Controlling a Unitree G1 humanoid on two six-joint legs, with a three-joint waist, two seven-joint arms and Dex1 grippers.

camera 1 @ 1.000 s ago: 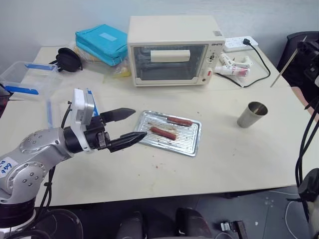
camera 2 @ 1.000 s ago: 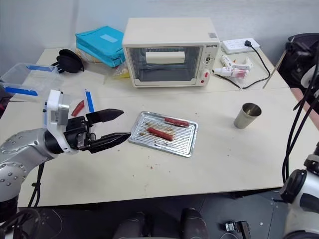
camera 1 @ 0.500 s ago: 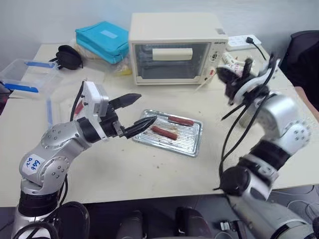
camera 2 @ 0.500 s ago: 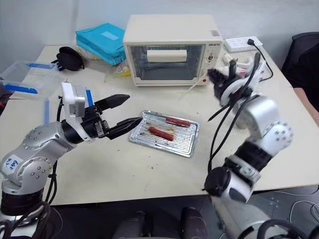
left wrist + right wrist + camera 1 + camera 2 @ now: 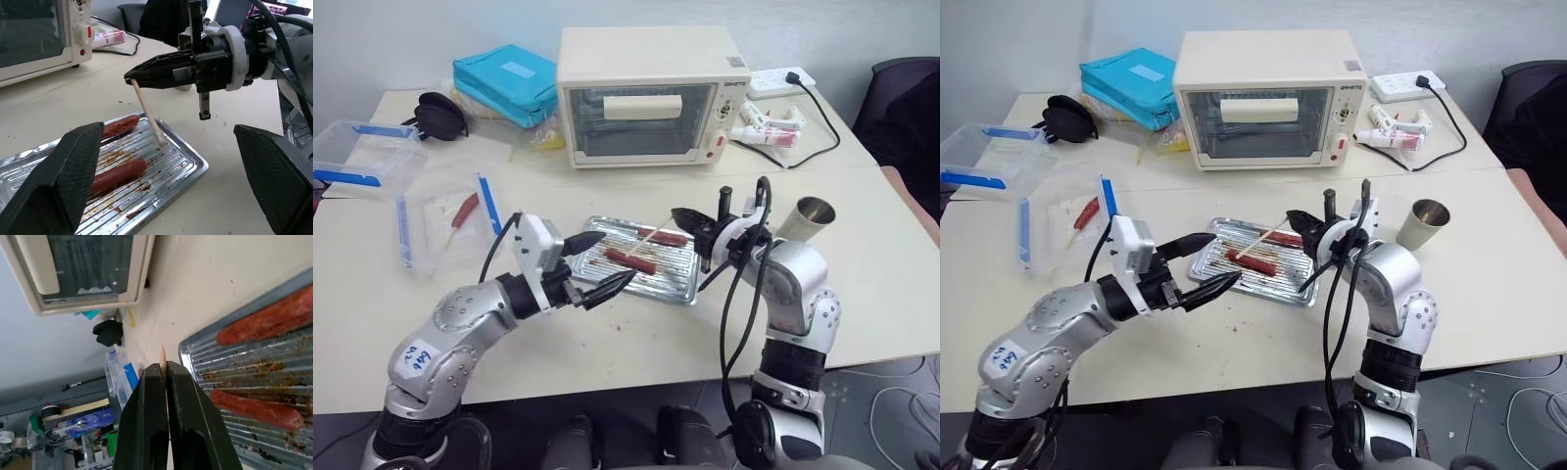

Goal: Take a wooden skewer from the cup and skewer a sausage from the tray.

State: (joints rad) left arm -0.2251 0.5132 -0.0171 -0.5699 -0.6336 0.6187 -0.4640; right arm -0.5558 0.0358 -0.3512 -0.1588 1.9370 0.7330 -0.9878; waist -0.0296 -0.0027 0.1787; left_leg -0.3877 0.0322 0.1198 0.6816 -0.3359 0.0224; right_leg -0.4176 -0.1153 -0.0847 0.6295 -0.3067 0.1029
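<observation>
The silvery tray (image 5: 691,285) lies mid-table with two reddish-brown sausages, a near one (image 5: 632,260) and a far one (image 5: 668,237). My right gripper (image 5: 689,218) hangs over the tray's right part, shut on the wooden skewer (image 5: 652,235). The skewer slants down and to the left, and its free end (image 5: 160,143) is low between the two sausages. Whether it touches the tray I cannot tell. My left gripper (image 5: 615,257) is open at the tray's near left edge, holding nothing. The steel cup (image 5: 811,217) stands to the right of the tray.
A cream toaster oven (image 5: 646,93) stands behind the tray. A blue pouch (image 5: 509,83) and a black object (image 5: 440,113) lie at the back left. Clear plastic boxes (image 5: 362,152) with blue clips sit at the far left. A power strip (image 5: 783,80) is at the back right.
My right arm has swung in from the right and down, bringing the skewer over the tray. The left gripper has sunk a little toward the tray's near edge, still open.
</observation>
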